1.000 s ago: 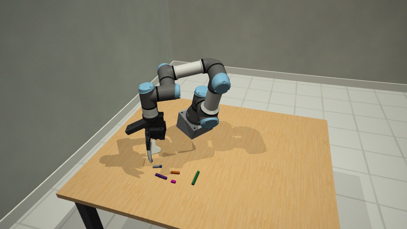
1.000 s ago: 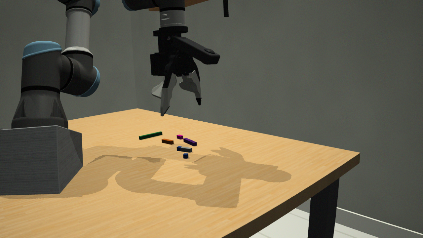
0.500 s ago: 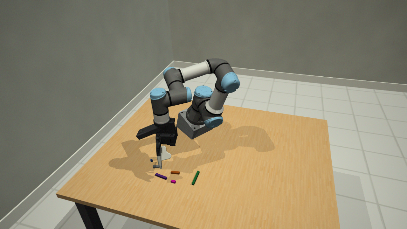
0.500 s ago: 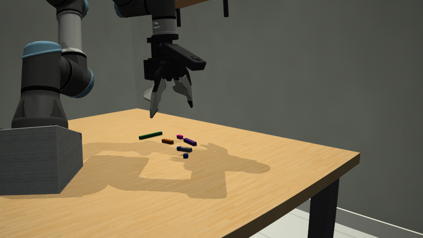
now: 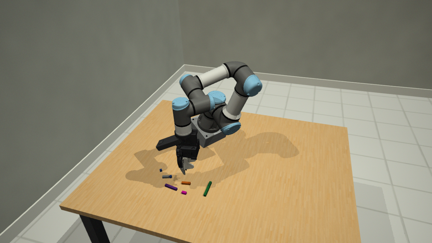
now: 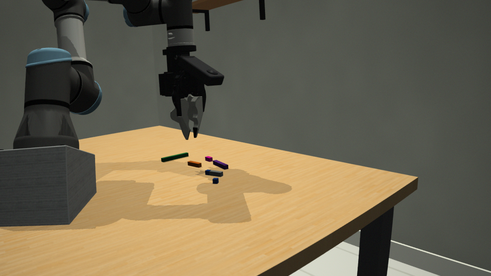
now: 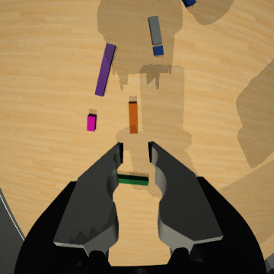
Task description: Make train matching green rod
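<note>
Wooden worktop (image 5: 271, 187) in a grey-walled room, arm base at the far side. Gripper (image 6: 191, 134) hangs above the rods, clear of the worktop, fingers pulled in to a narrow gap with nothing between them and touching nothing. In the wrist view the tips stand just short of the orange rod (image 7: 132, 117), and the green rod (image 7: 132, 180) shows on the worktop through the gap, crosswise to the fingers. Green rod lies alone at one end of the cluster. Grey rod (image 7: 154, 30) lies flat with a blue rod (image 7: 157, 50) at its end, in line, touching or nearly so. Second blue rod (image 5: 161, 170) sits apart nearby. Purple rod (image 7: 105, 69) lies at a slant beside the grey one, not touching. Magenta rod (image 7: 91, 122) sits beside the orange one, apart from it.
</note>
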